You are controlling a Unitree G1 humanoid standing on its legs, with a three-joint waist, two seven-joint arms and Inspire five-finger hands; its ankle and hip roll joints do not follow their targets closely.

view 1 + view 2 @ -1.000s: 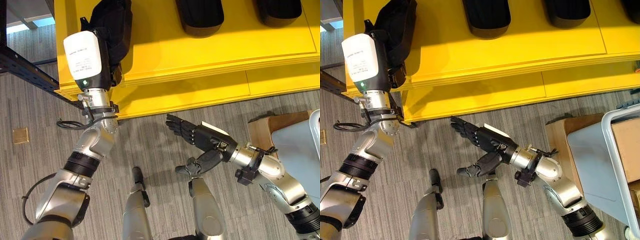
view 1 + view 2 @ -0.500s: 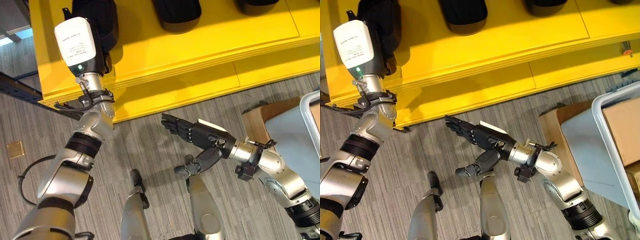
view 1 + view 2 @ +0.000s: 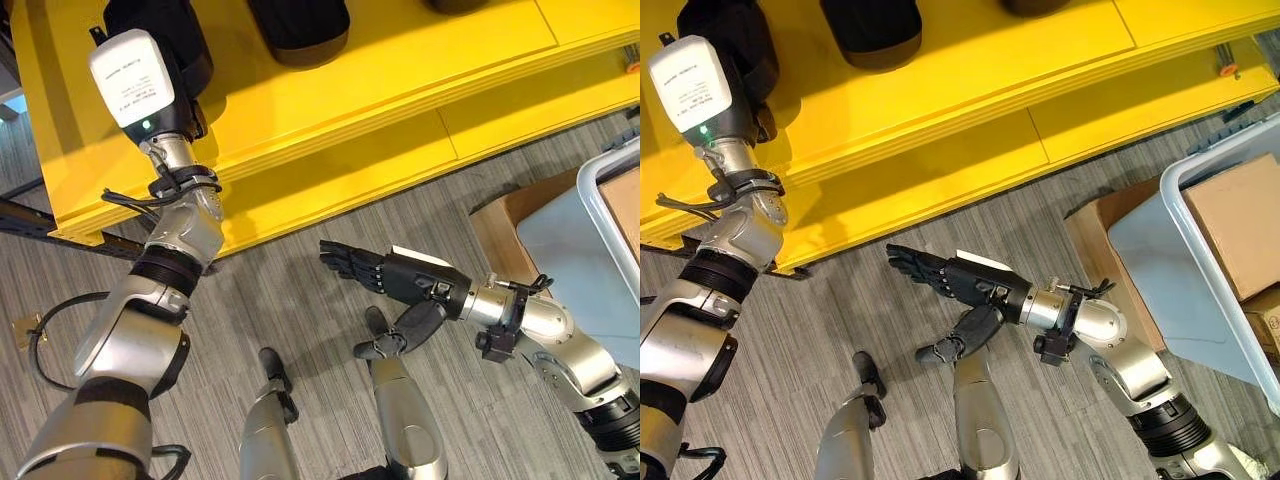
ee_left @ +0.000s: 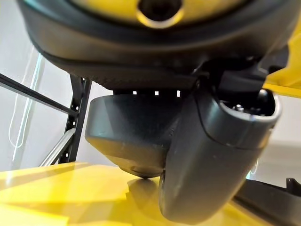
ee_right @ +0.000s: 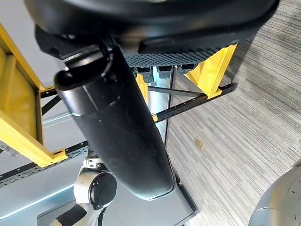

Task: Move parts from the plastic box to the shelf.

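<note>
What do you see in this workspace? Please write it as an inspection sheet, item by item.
Surface: yellow shelf, with stepped front edges.
Job's things: black part rests on the shelf's left end under the left hand; second black part lies on the shelf beside it; plastic box at the right, with a cardboard box inside.
Clutter: brown box on the floor beside the plastic box; small brown square on the carpet.
Hands: left hand is at the black part, grip unclear; right hand is open above the floor, holding nothing.
Cables: black cables on the left arm.
Surroundings: grey carpet floor; black rack beam by the shelf.
</note>
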